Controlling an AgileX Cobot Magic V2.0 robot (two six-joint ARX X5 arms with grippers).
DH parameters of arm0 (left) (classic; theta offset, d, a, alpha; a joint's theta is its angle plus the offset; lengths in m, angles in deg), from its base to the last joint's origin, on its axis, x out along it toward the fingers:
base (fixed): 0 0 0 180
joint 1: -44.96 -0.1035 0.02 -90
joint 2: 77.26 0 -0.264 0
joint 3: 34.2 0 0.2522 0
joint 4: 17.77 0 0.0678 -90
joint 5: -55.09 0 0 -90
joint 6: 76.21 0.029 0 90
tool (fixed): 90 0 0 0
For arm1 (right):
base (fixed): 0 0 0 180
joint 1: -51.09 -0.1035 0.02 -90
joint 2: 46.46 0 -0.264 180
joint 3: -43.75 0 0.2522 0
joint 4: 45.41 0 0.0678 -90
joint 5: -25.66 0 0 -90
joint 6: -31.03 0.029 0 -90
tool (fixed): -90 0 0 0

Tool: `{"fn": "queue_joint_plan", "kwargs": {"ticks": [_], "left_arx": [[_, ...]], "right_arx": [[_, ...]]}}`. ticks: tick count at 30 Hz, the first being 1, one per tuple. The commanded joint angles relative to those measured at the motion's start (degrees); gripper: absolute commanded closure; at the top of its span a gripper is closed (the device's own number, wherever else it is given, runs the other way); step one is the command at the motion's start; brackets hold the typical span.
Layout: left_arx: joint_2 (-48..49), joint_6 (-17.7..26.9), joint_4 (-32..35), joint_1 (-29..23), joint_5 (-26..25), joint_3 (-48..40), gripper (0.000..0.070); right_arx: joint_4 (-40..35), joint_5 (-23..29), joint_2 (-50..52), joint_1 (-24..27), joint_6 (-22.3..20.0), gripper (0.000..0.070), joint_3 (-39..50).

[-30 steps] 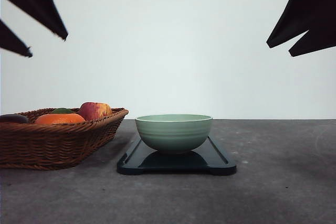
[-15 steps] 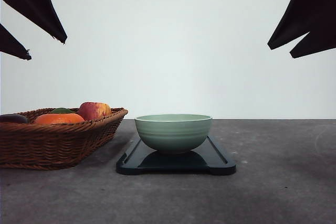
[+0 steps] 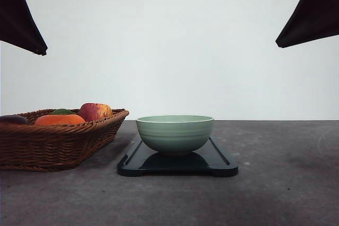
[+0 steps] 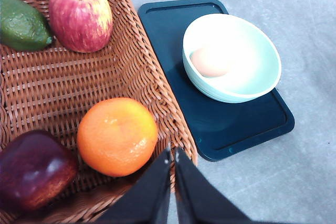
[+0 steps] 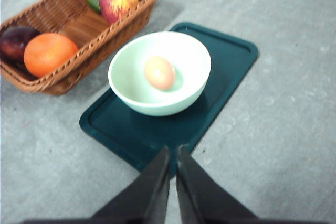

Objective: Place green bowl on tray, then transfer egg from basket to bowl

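The green bowl (image 3: 175, 133) stands upright on the black tray (image 3: 220, 162) in the middle of the table. Inside it lies the egg (image 4: 210, 62), also seen in the right wrist view (image 5: 159, 72). To the left of the tray, close to it, rests the wicker basket (image 3: 53, 144). My left gripper (image 3: 39, 51) hangs high at the upper left, above the basket, shut with nothing in it (image 4: 172, 153). High at the upper right, my right gripper (image 3: 278, 45) is shut and empty too (image 5: 173, 153).
In the basket lie a red apple (image 4: 80, 18), an orange (image 4: 116, 136), a green avocado (image 4: 21, 24) and a dark purple fruit (image 4: 31, 169). The grey table (image 3: 286, 183) runs open to the right and front of the tray. A white wall stands behind.
Both grippers, open a second ago, have shut. Each has stayed about in place at its side of the view. Bowl, tray and basket have not moved.
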Motion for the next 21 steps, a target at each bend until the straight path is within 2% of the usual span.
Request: {"fn": "queue_joint_plan", "kwargs": {"ticks": [1,5,9,14,21], "left_arx": [[-0.15,-0.01,0.09,0.25,0.07,0.33,0.07],[1.99,2.51,0.19,-1.81,0.11,-0.31,0.07],[6.4,2.64,6.53,-6.18,0.11,-4.87,0.07],[16.92,2.67,14.81,-12.44,0.11,-14.29,0.07],[32.51,3.14,18.37,-19.76,0.13,-25.9,0.07]], "right_arx": [[-0.8,-0.04,-0.35,-0.28,-0.33,0.0685,-0.74],[-0.88,-0.04,-0.35,-0.28,-0.33,0.0685,-0.74],[-0.88,-0.04,-0.33,-0.28,-0.33,0.0685,-0.74],[-0.88,-0.04,-0.33,-0.28,-0.33,0.0685,-0.74],[-0.88,-0.04,-0.35,-0.28,-0.32,0.0685,-0.74]]}}
